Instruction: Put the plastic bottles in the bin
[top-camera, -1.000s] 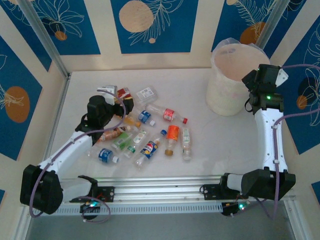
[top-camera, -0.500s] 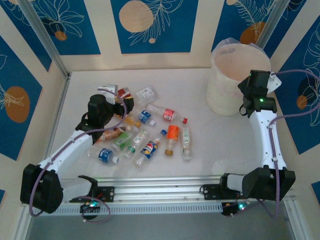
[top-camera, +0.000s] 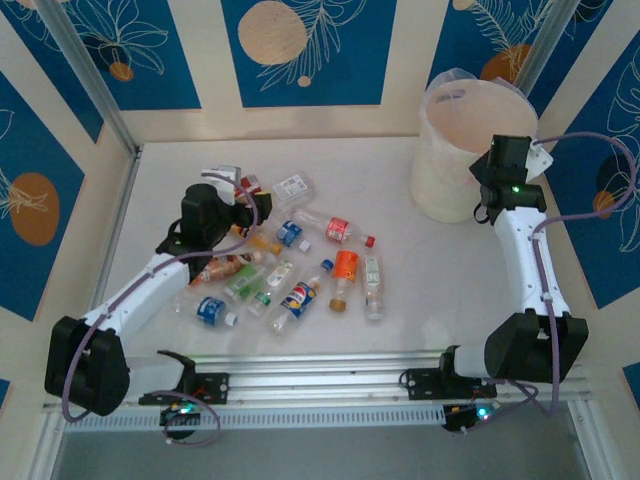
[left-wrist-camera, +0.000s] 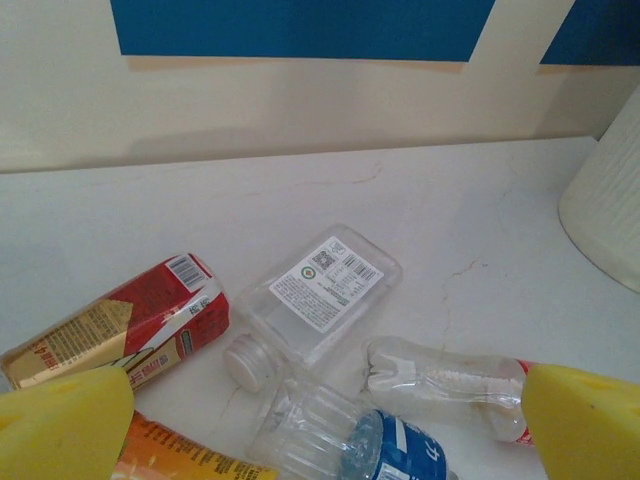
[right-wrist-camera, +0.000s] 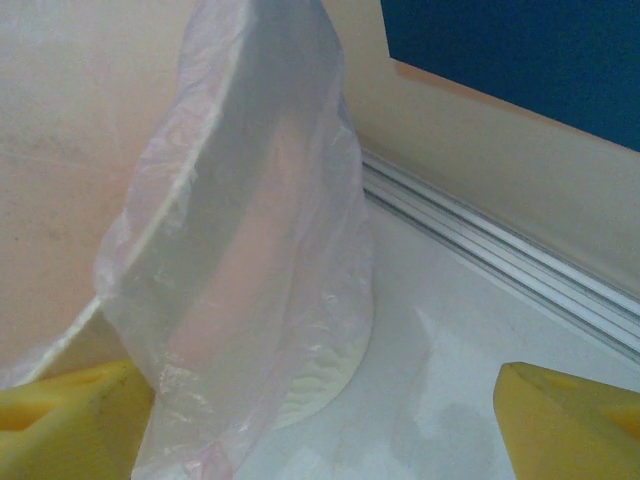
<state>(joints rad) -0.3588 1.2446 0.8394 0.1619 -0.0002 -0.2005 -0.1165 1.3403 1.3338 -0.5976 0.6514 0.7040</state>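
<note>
Overhead, the plastic bottles (top-camera: 300, 270) lie scattered on the tabletop (top-camera: 420, 290), most of them behind and beside the left hand (top-camera: 235, 192), whose fingers stand wide apart and empty. Its wrist view adds a flat clear bottle (left-wrist-camera: 322, 288) just ahead and a red-labelled bottle (left-wrist-camera: 140, 318) to the right. The right hand (top-camera: 487, 190), also spread and empty, sits beside the bin (top-camera: 440, 190). Its wrist view shows the bag liner (right-wrist-camera: 250, 260) close ahead.

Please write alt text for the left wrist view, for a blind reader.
Plastic bottles lie on a white table in front of the open left hand, whose yellow fingertips sit in the bottom corners. A flat clear bottle with a white label lies in the middle, a red-labelled one beside it, the white bin at the right edge.
</note>
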